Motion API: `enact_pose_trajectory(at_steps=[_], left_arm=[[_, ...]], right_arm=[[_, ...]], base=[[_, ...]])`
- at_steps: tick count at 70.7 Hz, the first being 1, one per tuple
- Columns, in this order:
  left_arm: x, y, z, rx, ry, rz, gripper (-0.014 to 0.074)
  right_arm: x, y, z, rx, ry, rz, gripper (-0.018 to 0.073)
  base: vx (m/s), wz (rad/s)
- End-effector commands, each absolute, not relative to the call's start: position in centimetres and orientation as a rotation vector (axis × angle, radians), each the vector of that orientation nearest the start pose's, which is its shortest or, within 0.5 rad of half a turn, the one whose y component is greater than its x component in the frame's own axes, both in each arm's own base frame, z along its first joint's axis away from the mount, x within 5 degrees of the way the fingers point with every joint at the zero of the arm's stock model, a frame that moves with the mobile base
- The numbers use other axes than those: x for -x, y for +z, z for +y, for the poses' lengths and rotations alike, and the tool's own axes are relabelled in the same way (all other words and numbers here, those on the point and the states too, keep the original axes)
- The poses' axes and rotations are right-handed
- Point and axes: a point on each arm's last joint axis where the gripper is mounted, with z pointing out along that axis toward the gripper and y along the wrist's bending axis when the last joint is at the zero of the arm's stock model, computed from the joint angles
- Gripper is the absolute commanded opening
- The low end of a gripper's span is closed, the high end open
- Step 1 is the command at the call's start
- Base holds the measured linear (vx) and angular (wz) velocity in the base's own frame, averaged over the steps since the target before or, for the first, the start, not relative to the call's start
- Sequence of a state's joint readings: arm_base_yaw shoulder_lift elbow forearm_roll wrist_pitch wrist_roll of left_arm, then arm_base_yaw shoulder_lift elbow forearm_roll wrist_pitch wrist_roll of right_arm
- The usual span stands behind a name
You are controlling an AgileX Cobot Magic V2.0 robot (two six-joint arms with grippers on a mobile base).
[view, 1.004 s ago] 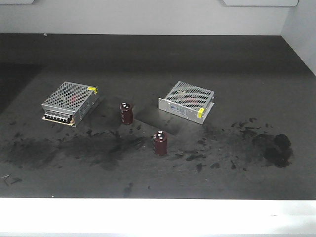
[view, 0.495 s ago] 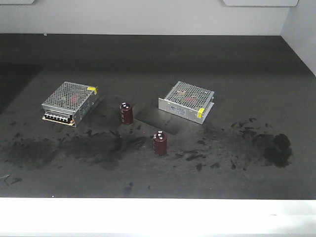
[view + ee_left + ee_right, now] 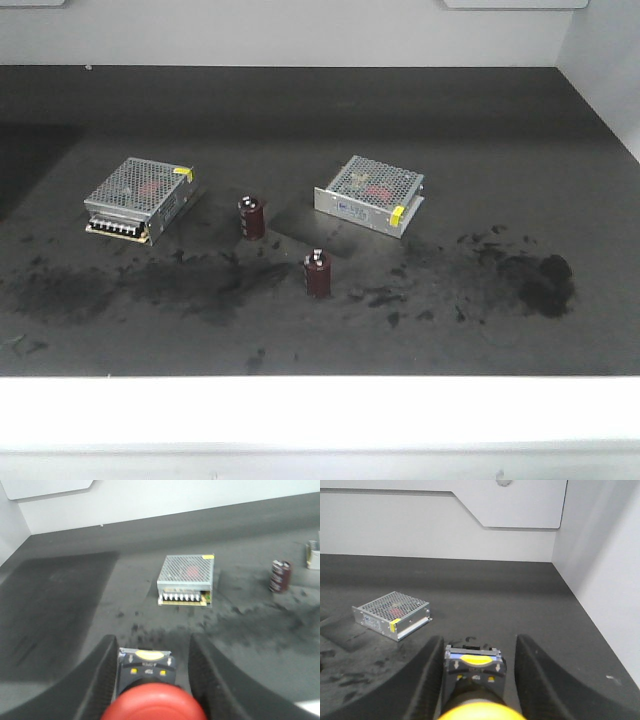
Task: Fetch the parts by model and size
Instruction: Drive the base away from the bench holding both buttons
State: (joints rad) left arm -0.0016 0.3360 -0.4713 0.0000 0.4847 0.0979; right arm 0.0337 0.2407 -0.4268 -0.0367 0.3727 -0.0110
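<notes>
In the left wrist view, a red-capped push-button switch with a black-and-blue base sits between the fingers of my left gripper, which is shut on it above the dark table. In the right wrist view, a yellow-capped switch of the same kind is held the same way in my right gripper. Each base points forward and each cap fills the bottom edge of its view. The front view shows neither the grippers nor the switches.
Two silver perforated metal boxes and two dark red capacitors stand on the smudged black table. A white wall runs along the back and right side. A white ledge borders the front.
The whole front view has shifted: the boxes and capacitors sit slightly higher and further left, and more of the white front ledge shows. The objects keep their places relative to each other.
</notes>
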Motion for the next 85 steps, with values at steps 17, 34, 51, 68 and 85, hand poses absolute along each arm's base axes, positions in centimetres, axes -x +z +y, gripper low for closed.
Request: enact_pose_trajectory(at_steps=[17,34,51,68,85], left_arm=[[-7.54,32.02,-0.08,-0.093,0.062,1.738,-0.0004],[-7.54,32.02,-0.08,-0.093,0.062,1.738,-0.0004],[-7.54,32.02,-0.08,-0.093,0.062,1.738,-0.0004],[-7.54,32.01,-0.08,-0.093,0.062,1.739,-0.0004],[-7.54,32.01,-0.08,-0.093,0.062,1.739,-0.0004]], right_arm=[[-6.08,32.38,0.05,0.054,-0.031,1.562,-0.0008],[-6.08,32.36,0.05,0.054,-0.031,1.564,-0.0008],[-6.08,32.36,0.05,0.054,-0.031,1.564,-0.0008],[-6.08,32.36,0.05,0.054,-0.031,1.564,-0.0008],[-6.08,32.36,0.05,0.054,-0.031,1.564,-0.0008]], base=[[-0.17,0.05],[-0.22,0.14],[-0.19,0.27],[-0.18,0.37],[-0.17,0.46]])
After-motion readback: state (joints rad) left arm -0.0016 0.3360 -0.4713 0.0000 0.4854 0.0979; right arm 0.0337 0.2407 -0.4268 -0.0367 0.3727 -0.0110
